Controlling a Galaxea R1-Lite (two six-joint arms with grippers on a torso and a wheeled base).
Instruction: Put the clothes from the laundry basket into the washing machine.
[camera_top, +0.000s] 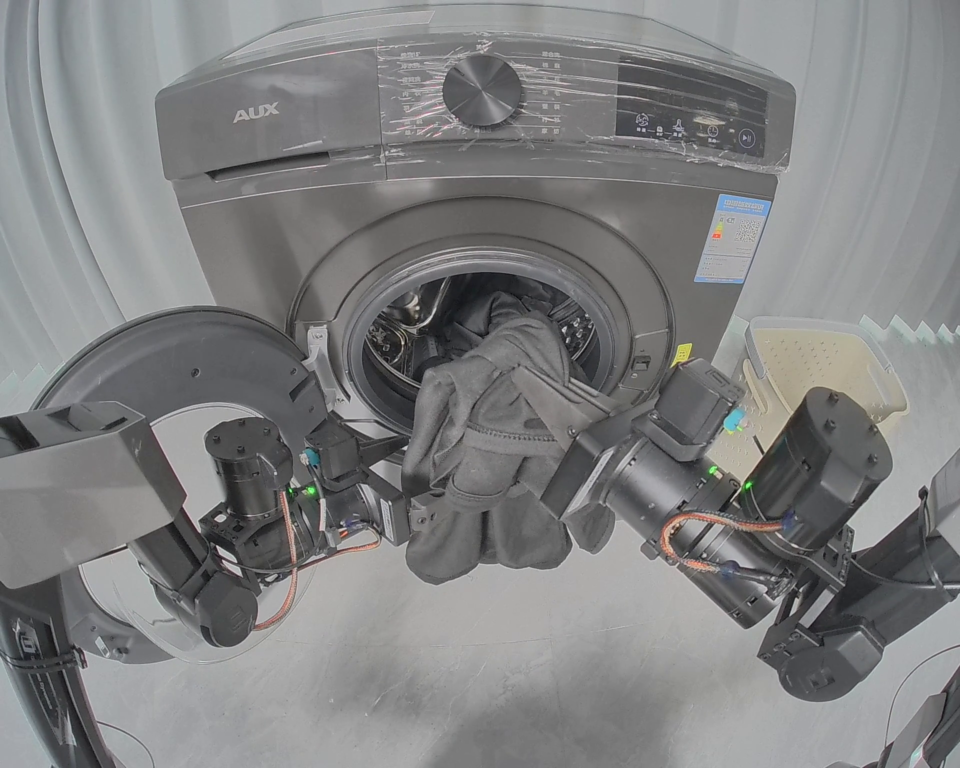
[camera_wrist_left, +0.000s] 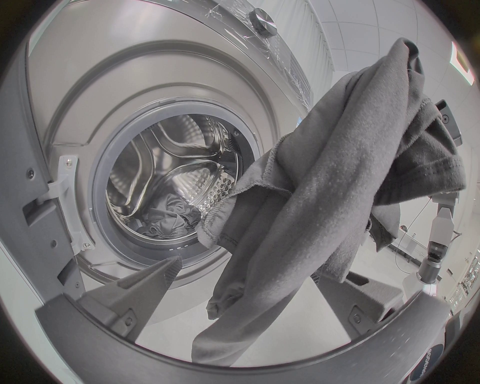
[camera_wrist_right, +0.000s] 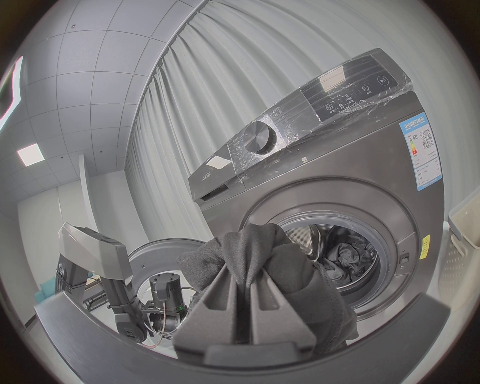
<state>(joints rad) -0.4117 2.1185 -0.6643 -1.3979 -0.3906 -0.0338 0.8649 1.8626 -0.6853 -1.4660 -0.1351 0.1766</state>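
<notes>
the washing machine (camera_top: 480, 200) stands against a pale curtain (camera_top: 60, 200) and takes up the upper middle of the head view. its round door (camera_top: 170, 360) is swung wide open to the left and its drum mouth faces the camera. a dark grey garment (camera_top: 480, 440) hangs in front of the mouth at centre frame. its long axis runs roughly up and down, the bunched top end points into the opening and the loose lower end droops toward the grey floor (camera_top: 500, 650) without reaching it. the cream perforated laundry basket (camera_top: 820, 360) sits at right, just beside the machine. the right gripper (camera_top: 545, 392) comes in from the lower right, and in the right wrist view its fingers (camera_wrist_right: 225, 305) are pressed together on a fold of the garment. the left gripper (camera_top: 420, 500) is at the garment's lower left edge. in the left wrist view its fingers (camera_wrist_left: 140, 290) are spread wide with the cloth hanging between them, pinched by neither. that view also looks onto the drum floor, where a crumpled grey piece of clothing (camera_wrist_left: 167, 217) lies. a round dial (camera_top: 482, 90) sits top centre under clear wrapping film. a blue and white label (camera_top: 733, 238) with fine print is at the front's upper right, and a small yellow sticker (camera_top: 683, 352) is beside the mouth.
</notes>
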